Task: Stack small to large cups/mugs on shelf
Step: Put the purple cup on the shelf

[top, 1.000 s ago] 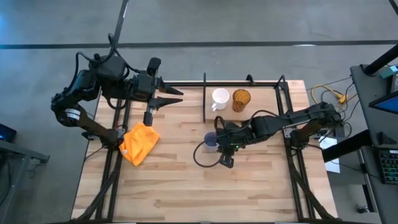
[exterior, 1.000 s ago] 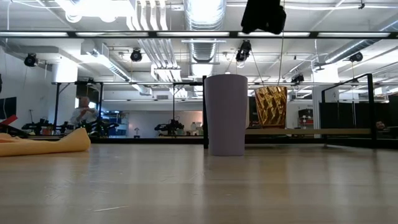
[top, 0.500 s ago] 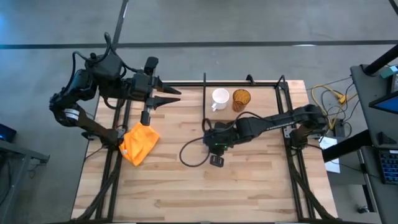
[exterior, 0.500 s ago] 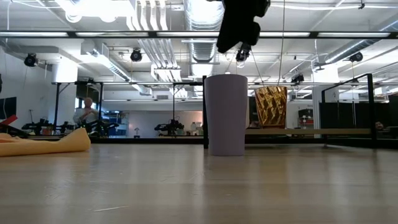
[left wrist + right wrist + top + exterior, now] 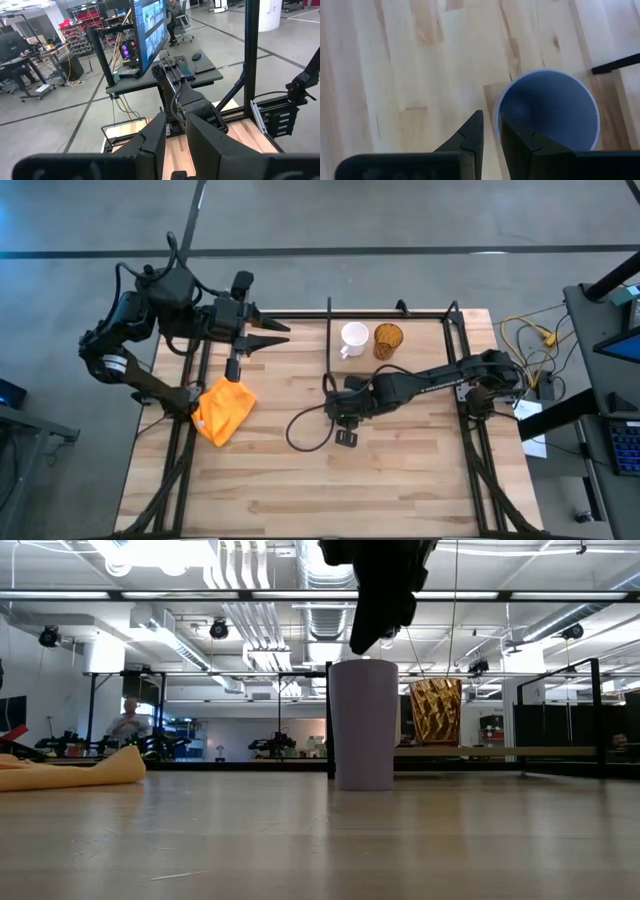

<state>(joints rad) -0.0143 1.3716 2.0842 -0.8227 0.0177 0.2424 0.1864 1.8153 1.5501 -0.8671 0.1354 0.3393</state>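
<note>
The lavender tumbler (image 5: 364,723) stands upright on the counter (image 5: 300,470), directly below the right pincer (image 5: 491,131), whose fingers are nearly closed with only a thin gap, grasping nothing. Beyond the pincer, the white mug (image 5: 353,338) and amber cup (image 5: 388,338) sit side by side on the shelf (image 5: 420,340). The left pincer (image 5: 275,333) hangs slightly open and empty over the counter's far left corner.

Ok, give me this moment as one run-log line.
right gripper: above lavender tumbler rim, fingers nearly closed | white mug, amber cup: on shelf | left gripper: waiting off the table's far-left corner
</note>
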